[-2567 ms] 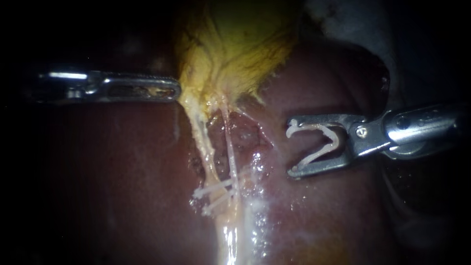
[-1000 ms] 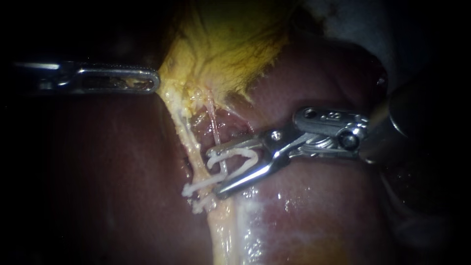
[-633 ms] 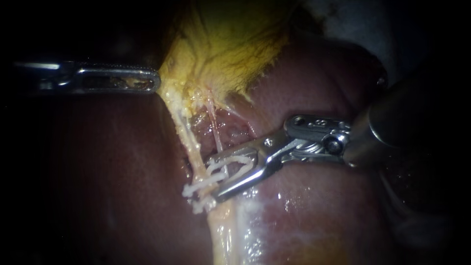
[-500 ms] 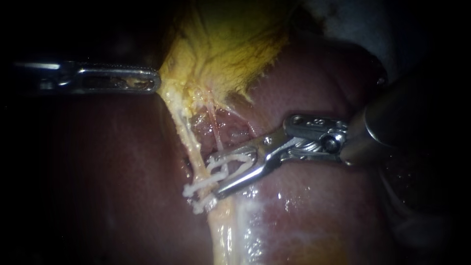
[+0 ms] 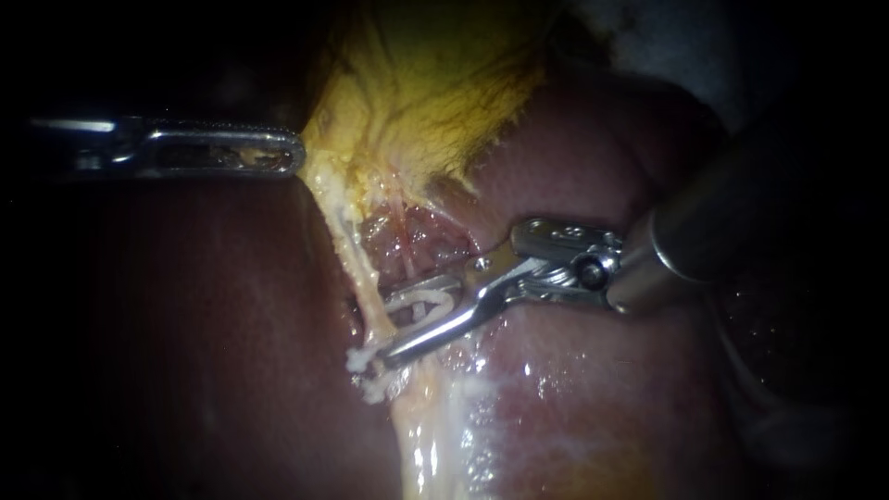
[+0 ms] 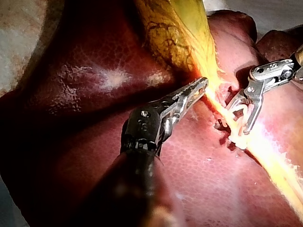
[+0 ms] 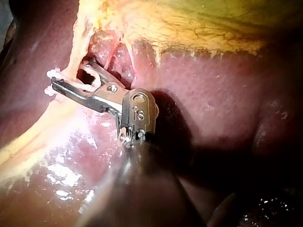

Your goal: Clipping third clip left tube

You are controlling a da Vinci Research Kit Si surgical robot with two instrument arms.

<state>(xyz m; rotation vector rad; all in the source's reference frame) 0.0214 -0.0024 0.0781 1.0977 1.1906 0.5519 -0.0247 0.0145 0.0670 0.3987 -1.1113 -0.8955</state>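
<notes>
White clip (image 5: 421, 304) sits gripped in the right instrument's hand (image 5: 385, 329), whose open jaws straddle the left tube (image 5: 356, 264), just above two set clips (image 5: 363, 363) on that tube. The left instrument's hand (image 5: 294, 153) is clamped on the gallbladder (image 5: 435, 93) edge.

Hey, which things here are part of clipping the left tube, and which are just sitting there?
In the job: right instrument; the clip it carries; left tube; left instrument, holding the gallbladder.

Just there: liver; right tube; placed clips.
</notes>
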